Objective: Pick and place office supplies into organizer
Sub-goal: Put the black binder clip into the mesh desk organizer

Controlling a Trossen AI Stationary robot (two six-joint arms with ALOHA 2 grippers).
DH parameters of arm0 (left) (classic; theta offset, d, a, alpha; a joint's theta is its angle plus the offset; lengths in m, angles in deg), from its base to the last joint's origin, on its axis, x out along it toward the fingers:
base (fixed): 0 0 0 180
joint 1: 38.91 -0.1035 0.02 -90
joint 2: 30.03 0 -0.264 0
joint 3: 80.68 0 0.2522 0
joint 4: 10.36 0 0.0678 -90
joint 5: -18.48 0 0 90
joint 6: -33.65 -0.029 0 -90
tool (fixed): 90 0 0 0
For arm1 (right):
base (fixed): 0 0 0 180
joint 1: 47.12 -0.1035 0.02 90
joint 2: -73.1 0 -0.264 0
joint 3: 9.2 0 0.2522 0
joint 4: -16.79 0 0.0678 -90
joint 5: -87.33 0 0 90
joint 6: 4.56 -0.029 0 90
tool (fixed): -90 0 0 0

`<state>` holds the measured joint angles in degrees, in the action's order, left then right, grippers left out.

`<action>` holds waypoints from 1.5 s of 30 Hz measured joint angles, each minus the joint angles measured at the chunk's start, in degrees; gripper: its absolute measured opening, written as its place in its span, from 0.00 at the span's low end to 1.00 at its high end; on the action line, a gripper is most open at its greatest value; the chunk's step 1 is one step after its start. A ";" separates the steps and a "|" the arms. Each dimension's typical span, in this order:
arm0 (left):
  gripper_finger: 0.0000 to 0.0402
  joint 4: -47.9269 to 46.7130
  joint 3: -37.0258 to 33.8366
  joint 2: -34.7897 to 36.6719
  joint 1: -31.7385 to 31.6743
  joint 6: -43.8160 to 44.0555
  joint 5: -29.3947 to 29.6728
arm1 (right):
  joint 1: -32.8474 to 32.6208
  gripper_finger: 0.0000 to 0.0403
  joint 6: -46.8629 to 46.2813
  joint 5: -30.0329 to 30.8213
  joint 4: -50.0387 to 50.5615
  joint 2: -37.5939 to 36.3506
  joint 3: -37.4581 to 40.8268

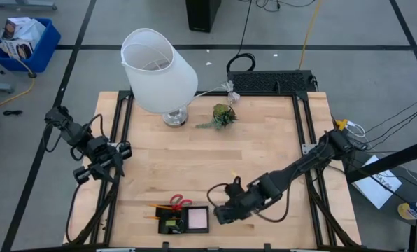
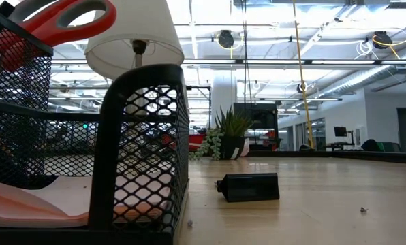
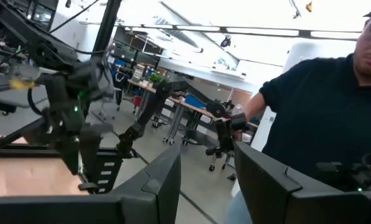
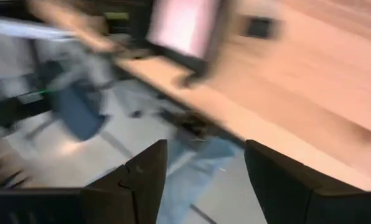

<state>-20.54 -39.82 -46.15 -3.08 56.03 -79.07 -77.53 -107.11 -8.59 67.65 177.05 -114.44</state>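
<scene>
The organizer (image 1: 172, 224), a black mesh tray, stands at the table's near edge. It holds a pink sticky-note pad (image 1: 196, 219), red-handled scissors (image 1: 180, 203) and orange pencils (image 1: 159, 208). In the low view its mesh wall (image 2: 145, 136) fills the left, with the scissors' handle (image 2: 67, 17) above it. A small black piece (image 2: 248, 187) lies flat on the wood beside it. My right gripper (image 1: 220, 213) hovers just right of the organizer, open and empty (image 4: 204, 168). My left gripper (image 1: 124, 149) waits over the table's left side, open with nothing between its fingers (image 3: 207, 180).
A white lamp (image 1: 158, 70) stands at the far left of the table, a small green plant (image 1: 224, 115) near the far middle, and a black keyboard-like box (image 1: 271, 82) at the far edge. A person in a dark shirt (image 3: 322, 118) stands off the table's near left side.
</scene>
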 joint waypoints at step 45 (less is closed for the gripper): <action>0.38 -5.09 -0.02 -0.32 0.00 2.05 -1.49 | 2.28 0.52 1.27 7.38 -2.17 18.36 -1.88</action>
<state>-25.63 -39.85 -46.47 -3.08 58.07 -80.56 -75.26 -105.83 -1.22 65.49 195.40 -116.32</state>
